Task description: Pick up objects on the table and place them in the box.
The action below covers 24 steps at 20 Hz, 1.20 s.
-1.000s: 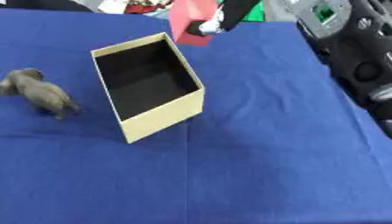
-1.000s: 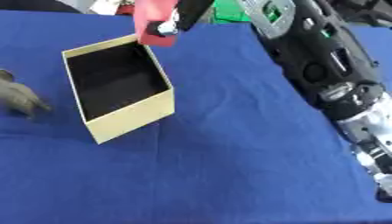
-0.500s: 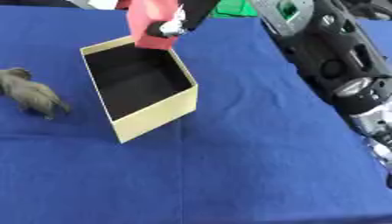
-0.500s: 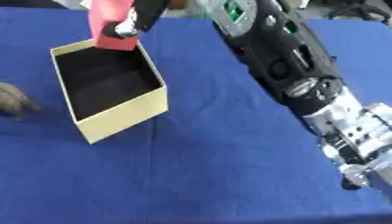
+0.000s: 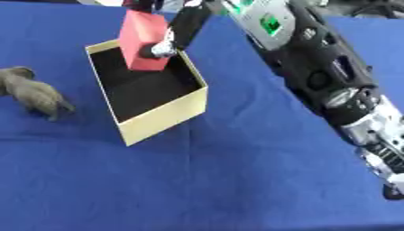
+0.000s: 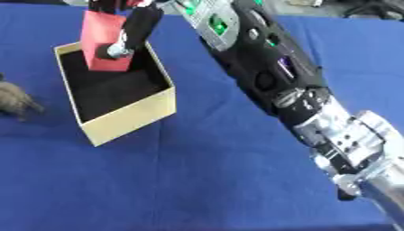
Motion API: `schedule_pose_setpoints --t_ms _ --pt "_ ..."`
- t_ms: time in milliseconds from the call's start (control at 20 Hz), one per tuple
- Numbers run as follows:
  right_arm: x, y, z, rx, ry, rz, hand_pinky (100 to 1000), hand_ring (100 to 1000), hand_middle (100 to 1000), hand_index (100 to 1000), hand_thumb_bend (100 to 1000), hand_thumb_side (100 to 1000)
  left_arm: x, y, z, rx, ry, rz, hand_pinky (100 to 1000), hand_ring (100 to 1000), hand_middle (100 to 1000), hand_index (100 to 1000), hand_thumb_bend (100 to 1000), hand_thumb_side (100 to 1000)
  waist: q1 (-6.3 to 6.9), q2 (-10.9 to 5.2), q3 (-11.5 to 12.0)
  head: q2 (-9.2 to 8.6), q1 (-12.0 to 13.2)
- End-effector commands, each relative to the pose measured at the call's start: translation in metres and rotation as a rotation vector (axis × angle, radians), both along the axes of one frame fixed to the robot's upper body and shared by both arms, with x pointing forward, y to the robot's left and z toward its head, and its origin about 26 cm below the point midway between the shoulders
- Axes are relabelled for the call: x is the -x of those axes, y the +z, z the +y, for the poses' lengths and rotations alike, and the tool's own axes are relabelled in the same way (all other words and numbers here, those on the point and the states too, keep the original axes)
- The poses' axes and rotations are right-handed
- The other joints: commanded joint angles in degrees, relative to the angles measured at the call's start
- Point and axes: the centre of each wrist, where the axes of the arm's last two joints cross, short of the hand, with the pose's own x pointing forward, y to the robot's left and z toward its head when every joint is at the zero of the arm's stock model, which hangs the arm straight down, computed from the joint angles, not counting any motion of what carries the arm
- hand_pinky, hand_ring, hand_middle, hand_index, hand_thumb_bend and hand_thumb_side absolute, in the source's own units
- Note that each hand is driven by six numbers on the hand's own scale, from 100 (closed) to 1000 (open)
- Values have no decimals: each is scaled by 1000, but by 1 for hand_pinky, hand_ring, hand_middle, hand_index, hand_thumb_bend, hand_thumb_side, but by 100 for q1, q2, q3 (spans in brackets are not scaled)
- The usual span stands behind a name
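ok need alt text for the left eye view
The robot's right hand holds a red block over the far end of an open tan box on a blue table. A grey toy animal lies left of the box.

The counter was covered in plain deep blue cloth, no pattern. The box was pale tan outside and black inside, the block held over it was red, and the toy animal beside the box was dull grey-brown. The right hand and its arm were mostly black with silver joints and a green patch on the upper casing.
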Motion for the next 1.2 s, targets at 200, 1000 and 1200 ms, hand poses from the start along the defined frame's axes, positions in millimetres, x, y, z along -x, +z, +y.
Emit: schedule_pose_setpoints --t_ms 200,1000,1200 --pt "1 15 -2 60 -13 -94 948 928 759 906 290 518 2 8 0 -10 -4 -28 427 688 667 756 349 1000 34 -96 2 -33 26" --pt "-4 14 -16 55 -22 -110 948 928 772 927 345 544 2 9 0 -9 -4 -28 429 689 666 756 350 1000 70 -141 -39 -48 77" --pt "-5 13 -16 68 -21 -102 955 937 784 948 406 568 2 9 0 -9 -5 -29 429 689 666 757 350 1000 77 -148 -39 -60 78"
